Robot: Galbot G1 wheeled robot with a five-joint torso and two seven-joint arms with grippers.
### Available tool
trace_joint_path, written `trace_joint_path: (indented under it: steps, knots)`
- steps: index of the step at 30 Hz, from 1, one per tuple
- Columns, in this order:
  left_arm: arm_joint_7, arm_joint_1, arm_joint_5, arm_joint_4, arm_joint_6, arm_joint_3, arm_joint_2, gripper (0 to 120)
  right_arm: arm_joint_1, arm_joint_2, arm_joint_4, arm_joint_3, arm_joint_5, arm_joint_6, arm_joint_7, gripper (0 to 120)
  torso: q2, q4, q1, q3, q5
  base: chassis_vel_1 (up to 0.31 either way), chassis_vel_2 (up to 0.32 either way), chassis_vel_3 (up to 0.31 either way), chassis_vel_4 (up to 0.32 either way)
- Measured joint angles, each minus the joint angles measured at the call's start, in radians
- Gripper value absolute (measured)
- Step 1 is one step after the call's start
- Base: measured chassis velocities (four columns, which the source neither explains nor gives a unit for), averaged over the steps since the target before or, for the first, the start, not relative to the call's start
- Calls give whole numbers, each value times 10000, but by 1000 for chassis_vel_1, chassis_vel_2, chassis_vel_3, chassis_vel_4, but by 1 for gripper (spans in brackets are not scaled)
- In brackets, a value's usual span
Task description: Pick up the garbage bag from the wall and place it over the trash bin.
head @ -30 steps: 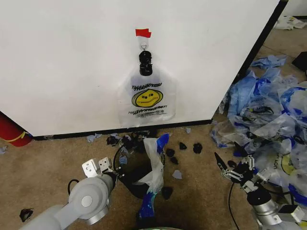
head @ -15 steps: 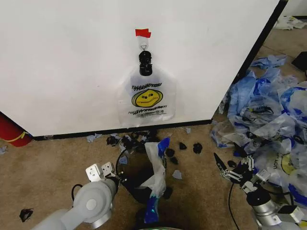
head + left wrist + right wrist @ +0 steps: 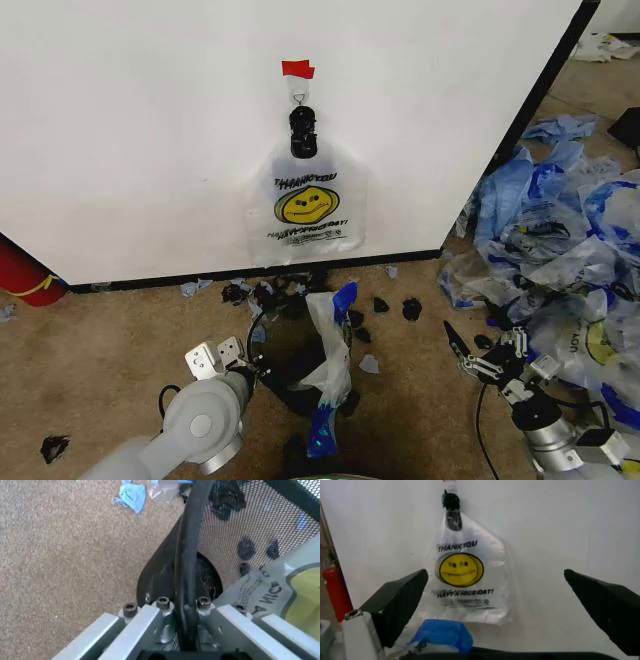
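Observation:
The garbage bag (image 3: 306, 205) with its yellow smiley face hangs flat on the white wall (image 3: 140, 130), held by a black clip (image 3: 303, 130) under a piece of red tape (image 3: 297, 69). It also faces the right wrist camera (image 3: 467, 573). Below it on the carpet stands the black mesh trash bin (image 3: 285, 362). Another thin bag with blue handles (image 3: 330, 370) is draped in the bin. My left gripper (image 3: 252, 367) is shut on the bin's rim (image 3: 189, 555). My right gripper (image 3: 468, 355) hangs open to the right of the bin, holding nothing.
A heap of bluish plastic bags (image 3: 570, 250) covers the floor on the right. Black scraps (image 3: 390, 305) and blue bits lie along the wall's base strip. A red cylinder (image 3: 25, 275) stands at the left edge, and the wall's corner edge (image 3: 530, 110) runs behind the heap.
My left arm has drawn slightly right and nearer, and the bin with its draped bag has shifted with it. The right gripper and the hanging bag have stayed put.

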Motion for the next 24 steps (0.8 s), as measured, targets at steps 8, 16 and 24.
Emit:
trace_joint_path:
  steps: [8,16,24]
  knots:
    - [93,-36,-8,3,-135,-123,-71,20,53,-31,-42,-44,-8,-24,-3,100,0,0,0,0,0,0,0,0,0]
    - [-160,-23,-534,-779,-53,-649,-138,52,-116,-76,58,-171,196,-158,284,100,0,0,0,0,2,0,0,0,0]
    - [718,-456,323,-969,-43,-1285,735,79,-813,-1653,1350,-969,1752,-1004,2257,100,0,-4,0,0,-2,0,0,0,0]
